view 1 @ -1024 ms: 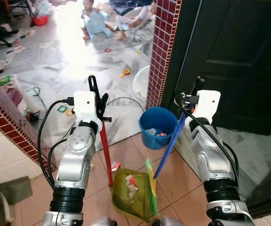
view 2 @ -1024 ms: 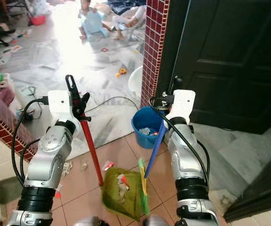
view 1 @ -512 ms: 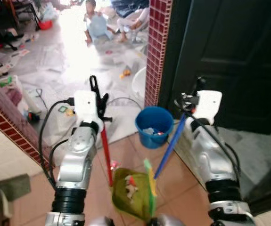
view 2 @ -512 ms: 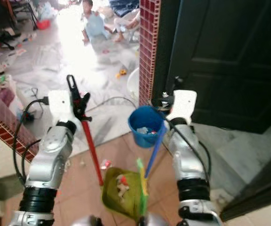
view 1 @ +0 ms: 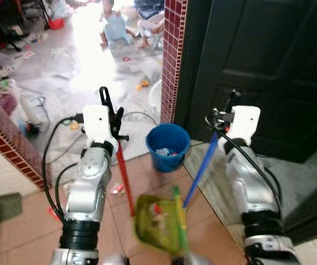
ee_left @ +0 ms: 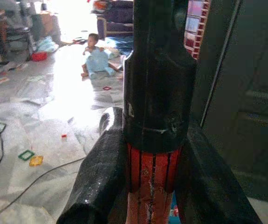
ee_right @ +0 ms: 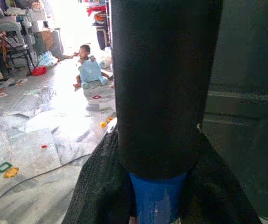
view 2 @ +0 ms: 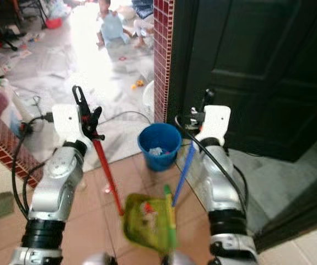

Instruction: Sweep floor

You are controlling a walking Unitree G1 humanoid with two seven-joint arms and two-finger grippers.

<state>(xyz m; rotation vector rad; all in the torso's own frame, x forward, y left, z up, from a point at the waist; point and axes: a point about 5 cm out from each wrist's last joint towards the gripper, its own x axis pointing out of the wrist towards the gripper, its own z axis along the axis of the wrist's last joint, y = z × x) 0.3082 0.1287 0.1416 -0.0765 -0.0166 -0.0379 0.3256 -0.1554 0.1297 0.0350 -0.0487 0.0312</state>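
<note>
Centrally, the left hand (view 1: 117, 118) is clamped on the red handle (view 1: 124, 176) of a dustpan, its two black fingers (ee_left: 99, 186) pressing the red shaft from both sides just below a black grip section. That handle slants down to the terracotta tile floor (view 1: 26, 226), meeting it at the near-left corner of the green dustpan (view 1: 158, 223). The right hand (view 1: 220, 117) is clamped on the blue handle (view 1: 199, 174) of a broom, with a black cap above the blue shaft in the right wrist view. Inside the blurred dustpan lie small scraps of red and pale litter. A blue bucket (view 1: 167, 146) holding some debris stands just beyond the dustpan, at the edge where the tiles meet the pale marble floor (view 1: 81, 72), beside a red brick pillar (view 1: 171, 55). A dark door (view 1: 263, 72) stands to the right. Small bits of litter (view 1: 117, 189) rest on the tiles left of the red handle. Far back on the marble sits a person (view 1: 113, 27) among scattered toys.
</note>
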